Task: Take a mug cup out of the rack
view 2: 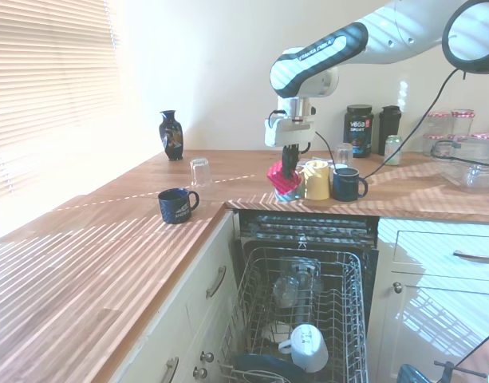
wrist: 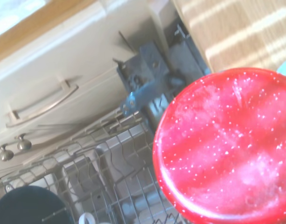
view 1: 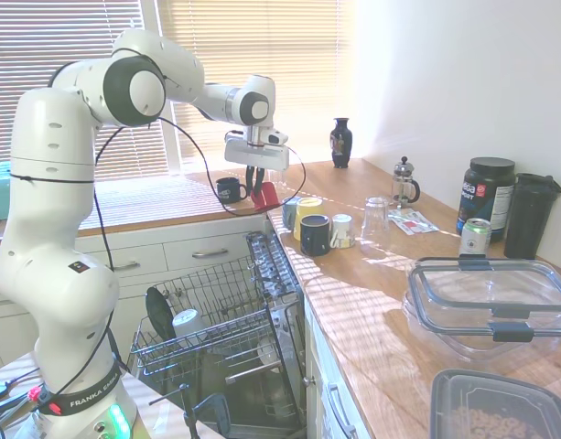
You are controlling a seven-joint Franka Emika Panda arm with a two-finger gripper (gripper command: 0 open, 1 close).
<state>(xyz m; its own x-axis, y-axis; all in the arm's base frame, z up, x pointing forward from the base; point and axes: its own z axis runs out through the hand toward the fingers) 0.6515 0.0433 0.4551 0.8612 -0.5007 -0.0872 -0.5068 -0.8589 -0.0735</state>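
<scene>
The glossy red mug cup [view 1: 265, 197] [view 2: 283, 180] hangs tilted at the counter's edge, above the far end of the open dishwasher. My gripper [view 1: 256, 186] [view 2: 289, 169] is shut on its rim from above. In the wrist view its red speckled bottom [wrist: 226, 144] fills the right side. The grey wire rack [view 1: 259, 317] [view 2: 244, 302] [wrist: 110, 158] is pulled out below, well under the mug. Whether the mug touches the counter, I cannot tell.
A white mug [view 1: 187, 322] [view 2: 306, 347] lies in the rack. Beside the red mug stand a yellow mug [view 1: 307, 211] [view 2: 317, 180] and a navy mug [view 1: 315, 234] [view 2: 347, 183]. Another navy mug [view 1: 231, 189] [view 2: 177, 205], a glass [view 1: 375, 220] and plastic containers [view 1: 490, 293] share the counter.
</scene>
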